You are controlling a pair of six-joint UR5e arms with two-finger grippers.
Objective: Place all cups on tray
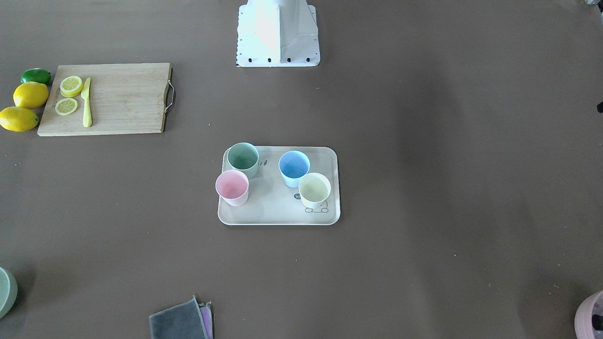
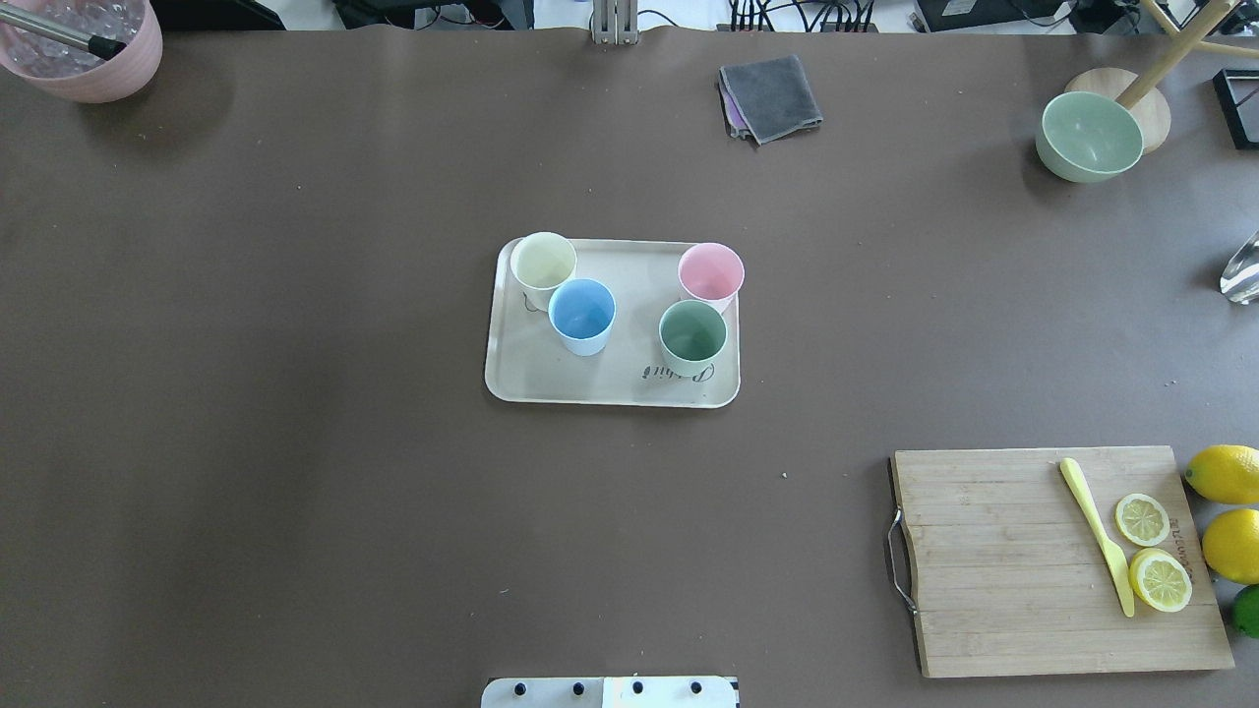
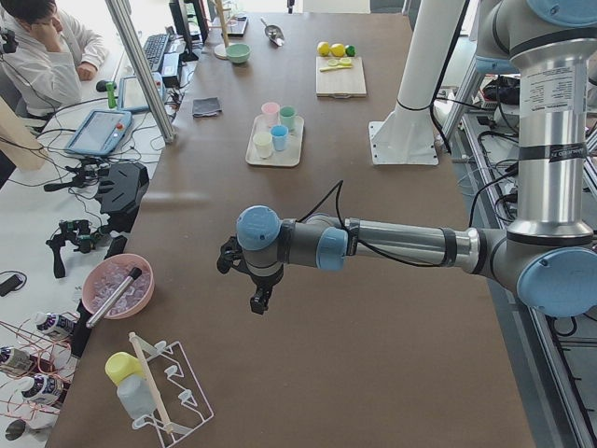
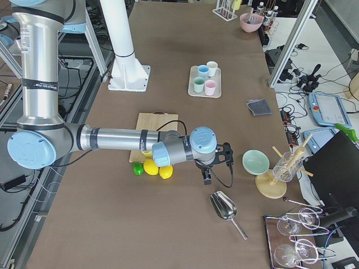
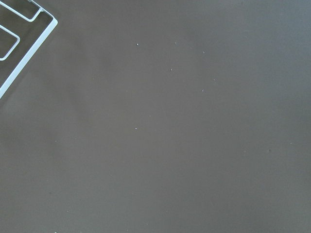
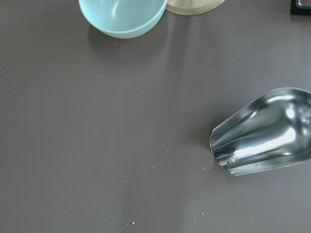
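Matt cups (image 1: 242,156), wood board (image 1: 122,99), glossy scoop (image 6: 265,131) — probably steel

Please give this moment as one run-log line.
green cup, blue cup, pink cup, yellow cup: on tray | left gripper: away, state unclear | right gripper: away, state unclear | task: looks done

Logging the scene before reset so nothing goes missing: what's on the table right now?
tray: 1, beige, table centre
green cup, blue cup, pink cup, yellow cup: 4, pastel, upright on tray
board: 1, wood, robot's near right
knife: 1, yellow, on board
lemon slices: 2, yellow, on board
lemons: 2, yellow, beside board
lime: 1, green, beside lemons
cloths: stack, grey over purple, far edge
bowl: 1, green, far right
pot: 1, pink, far left corner
scoop: 1, metal, right end
left gripper: 1, black, over bare table, left end; state unclear
right gripper: 1, black, near scoop; state unclear
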